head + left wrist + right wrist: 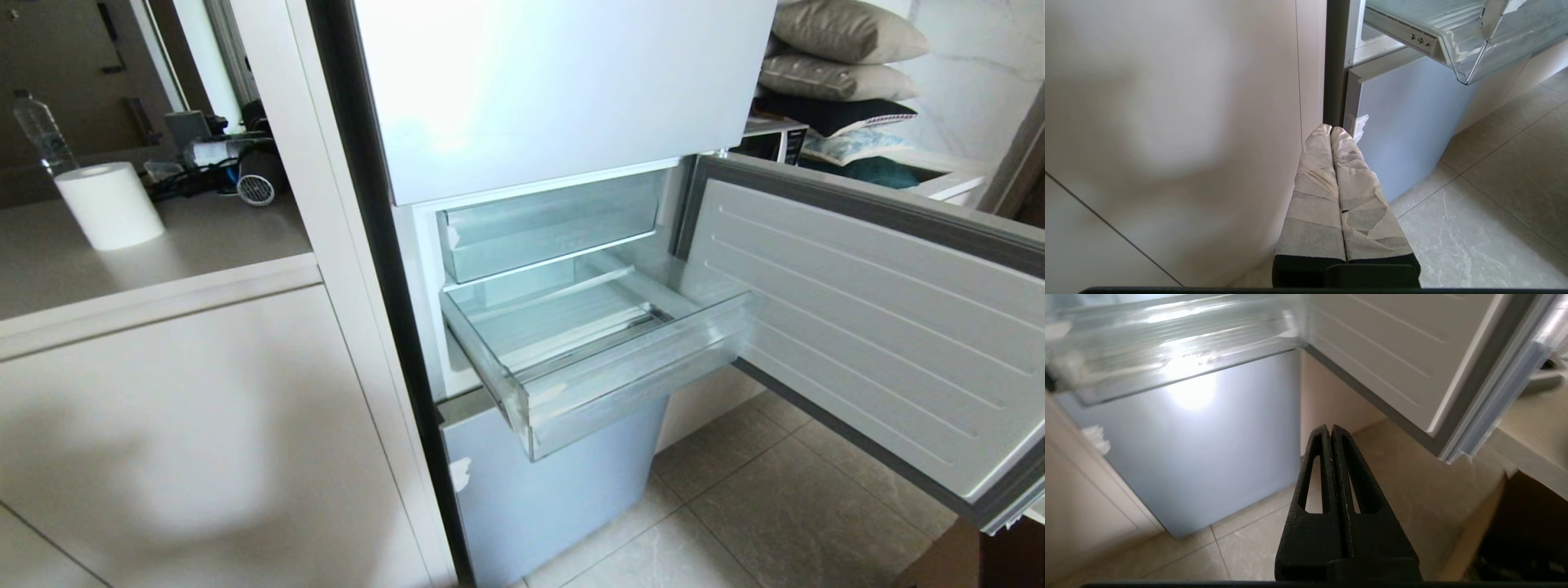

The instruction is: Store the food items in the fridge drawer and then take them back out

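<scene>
Drawer front and centre in the head view: the fridge drawer is pulled out of the fridge, clear-walled, nothing visible inside. Above it sits a shallower clear tray, pushed in; the fridge door swings wide at right. No food item shows anywhere. The left gripper — tape-wrapped fingers pressed together, holding nothing — hangs low centre. The right gripper, likewise closed and empty, points at the lower door panel.

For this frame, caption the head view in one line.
Fridge door swung open, clear fridge drawer pulled out and empty; neither arm in view.
</scene>
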